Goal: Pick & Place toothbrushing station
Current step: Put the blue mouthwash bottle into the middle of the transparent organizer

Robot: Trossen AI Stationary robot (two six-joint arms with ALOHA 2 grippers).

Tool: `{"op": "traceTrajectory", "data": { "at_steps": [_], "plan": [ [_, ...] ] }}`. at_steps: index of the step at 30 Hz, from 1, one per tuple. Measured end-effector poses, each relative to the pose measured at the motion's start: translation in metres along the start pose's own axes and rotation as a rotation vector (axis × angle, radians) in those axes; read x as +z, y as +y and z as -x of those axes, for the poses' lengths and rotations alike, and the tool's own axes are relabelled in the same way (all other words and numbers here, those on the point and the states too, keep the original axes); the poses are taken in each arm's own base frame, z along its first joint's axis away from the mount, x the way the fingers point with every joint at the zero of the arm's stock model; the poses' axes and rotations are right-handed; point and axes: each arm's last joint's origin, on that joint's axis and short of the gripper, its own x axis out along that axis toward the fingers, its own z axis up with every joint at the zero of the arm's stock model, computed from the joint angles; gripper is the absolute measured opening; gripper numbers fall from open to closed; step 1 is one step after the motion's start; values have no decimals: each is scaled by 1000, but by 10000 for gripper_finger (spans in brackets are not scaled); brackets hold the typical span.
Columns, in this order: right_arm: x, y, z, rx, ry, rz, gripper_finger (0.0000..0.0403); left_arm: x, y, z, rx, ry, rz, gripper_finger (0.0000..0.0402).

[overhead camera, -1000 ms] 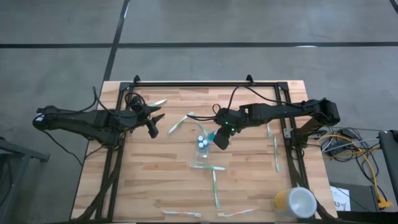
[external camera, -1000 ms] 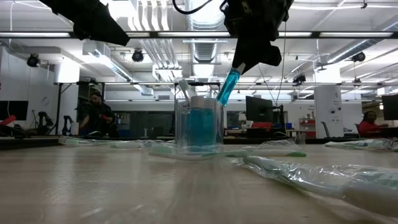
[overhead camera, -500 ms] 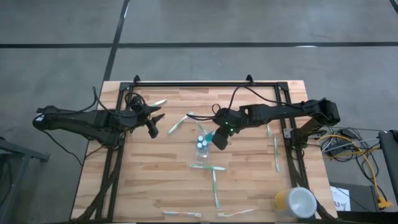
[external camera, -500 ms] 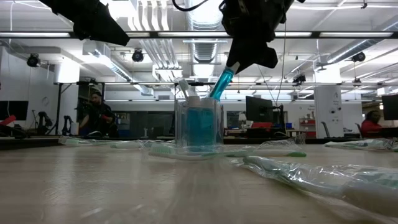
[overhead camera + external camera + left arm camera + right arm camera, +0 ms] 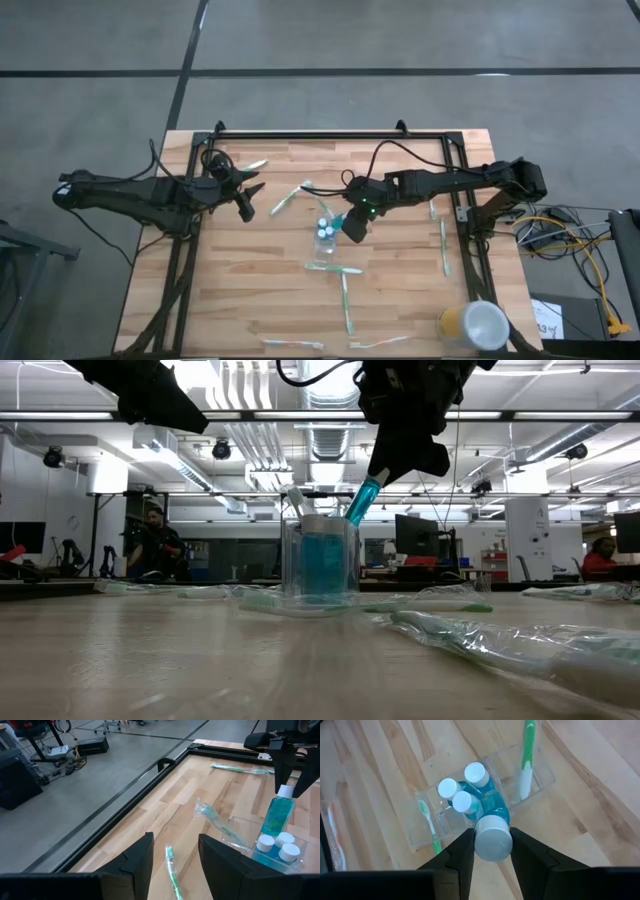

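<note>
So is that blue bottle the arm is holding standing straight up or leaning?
Leaning. The blue bottle tilts, its lower end over the clear holder, its capped end in the right gripper.

Overhead, table-level and both wrist views share the clear cup (image 5: 324, 232).

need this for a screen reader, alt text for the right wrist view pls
The right gripper holds a blue bottle with a white cap tilted over a clear plastic holder containing three similar bottles; wrapped toothbrushes lie on the wooden table.
</note>
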Motion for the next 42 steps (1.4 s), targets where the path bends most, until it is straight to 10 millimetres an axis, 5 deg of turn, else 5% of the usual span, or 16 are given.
{"op": "traceTrajectory", "data": {
  "at_steps": [21,42],
  "plan": [
    [10,3,21,-33,-25,13,116,0,0,0,0,0,0,161],
    [9,3,-1,-32,37,14,113,0,0,0,0,0,0,161]
  ]
}}
